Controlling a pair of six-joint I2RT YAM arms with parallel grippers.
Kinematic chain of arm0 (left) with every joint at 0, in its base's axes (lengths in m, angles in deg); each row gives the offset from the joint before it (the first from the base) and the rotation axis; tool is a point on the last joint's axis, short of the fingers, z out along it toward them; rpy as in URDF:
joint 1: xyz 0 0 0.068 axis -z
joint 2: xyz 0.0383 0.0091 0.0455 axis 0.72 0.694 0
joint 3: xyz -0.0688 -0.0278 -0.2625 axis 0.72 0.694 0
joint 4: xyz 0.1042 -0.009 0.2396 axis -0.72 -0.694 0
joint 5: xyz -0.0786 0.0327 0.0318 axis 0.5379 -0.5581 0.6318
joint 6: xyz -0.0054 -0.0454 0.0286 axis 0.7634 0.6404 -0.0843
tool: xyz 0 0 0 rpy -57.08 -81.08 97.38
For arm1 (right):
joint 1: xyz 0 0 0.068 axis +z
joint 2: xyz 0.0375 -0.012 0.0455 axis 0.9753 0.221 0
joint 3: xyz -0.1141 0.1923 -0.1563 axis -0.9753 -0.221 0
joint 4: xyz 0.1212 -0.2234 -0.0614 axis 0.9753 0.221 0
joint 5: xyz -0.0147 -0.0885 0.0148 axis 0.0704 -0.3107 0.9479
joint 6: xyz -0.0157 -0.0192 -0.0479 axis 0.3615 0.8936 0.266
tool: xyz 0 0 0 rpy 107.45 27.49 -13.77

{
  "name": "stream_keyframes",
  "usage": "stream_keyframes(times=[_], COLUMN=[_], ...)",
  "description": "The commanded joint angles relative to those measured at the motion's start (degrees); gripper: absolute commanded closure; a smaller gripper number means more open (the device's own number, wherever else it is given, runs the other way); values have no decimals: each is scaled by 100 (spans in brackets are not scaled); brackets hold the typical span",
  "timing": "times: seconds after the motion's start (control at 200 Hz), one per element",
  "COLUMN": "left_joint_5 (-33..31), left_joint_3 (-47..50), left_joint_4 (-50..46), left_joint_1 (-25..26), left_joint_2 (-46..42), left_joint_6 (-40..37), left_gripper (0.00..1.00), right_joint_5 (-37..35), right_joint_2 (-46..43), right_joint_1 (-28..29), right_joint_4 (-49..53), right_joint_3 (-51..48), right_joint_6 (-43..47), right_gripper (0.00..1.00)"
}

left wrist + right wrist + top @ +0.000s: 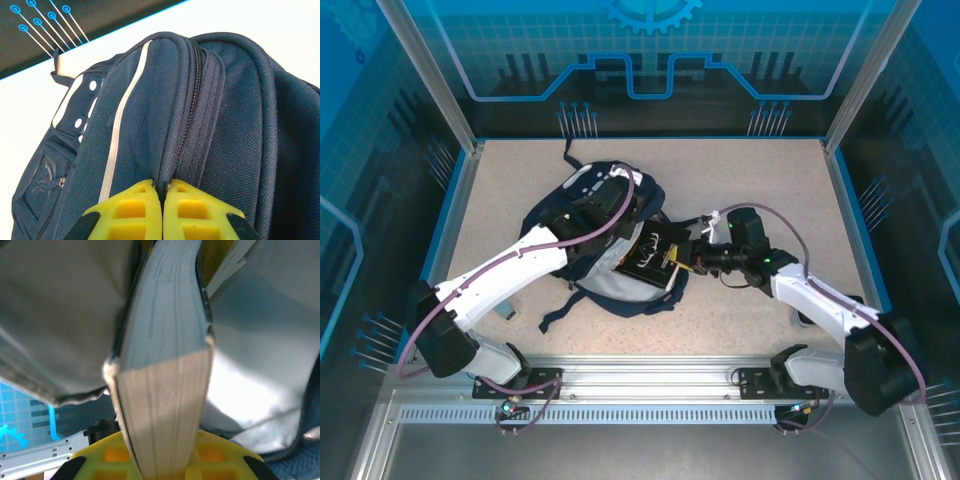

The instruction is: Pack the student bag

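Note:
The student bag (pixel 575 215), navy blue with a white stripe (pixel 120 125), lies in the middle of the table with its pale grey lining (pixel 620 290) showing at the open near side. My left gripper (pixel 618 190) (pixel 163 186) is shut on a fold of the bag's fabric beside the zipper (pixel 192 105). My right gripper (pixel 688 258) (pixel 162 465) is shut on a thick book (pixel 652 255) with a dark cover. The book's page edges (pixel 165 405) face the right wrist camera, and its far end sits inside the grey lining (pixel 60 315) of the bag's mouth.
A small blue-grey object (pixel 507 311) lies on the table beside the left arm. A dark strap (pixel 560 315) trails from the bag toward the near edge. Raised blue rims (pixel 455 220) bound the speckled tabletop (pixel 750 170) on the sides and back.

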Motion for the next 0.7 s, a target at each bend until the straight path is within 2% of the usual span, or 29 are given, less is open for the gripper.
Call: stream_keyframes(times=[0.0,0.24,0.32,0.435,0.695], left_joint_5=[20,48,65,112,144], left_joint_3=[-499,-459,-449,-436,-492], left_joint_4=[401,202,185,221,164], left_joint_1=[60,62,61,61,59], left_joint_2=[-104,-270,-306,-311,-292], left_joint_6=[129,203,229,266,295], left_gripper=[100,100,100,100,100], right_joint_5=[-116,-589,-586,-917,-1298], right_joint_2=[414,1140,1355,1631,2582], right_joint_1=[176,228,223,336,731], right_joint_4=[-1171,-1456,-1890,-1829,-1946], right_joint_3=[531,781,752,800,1163], right_joint_6=[-332,-736,-992,-1173,-1692], right_gripper=[95,95,95,95,88])
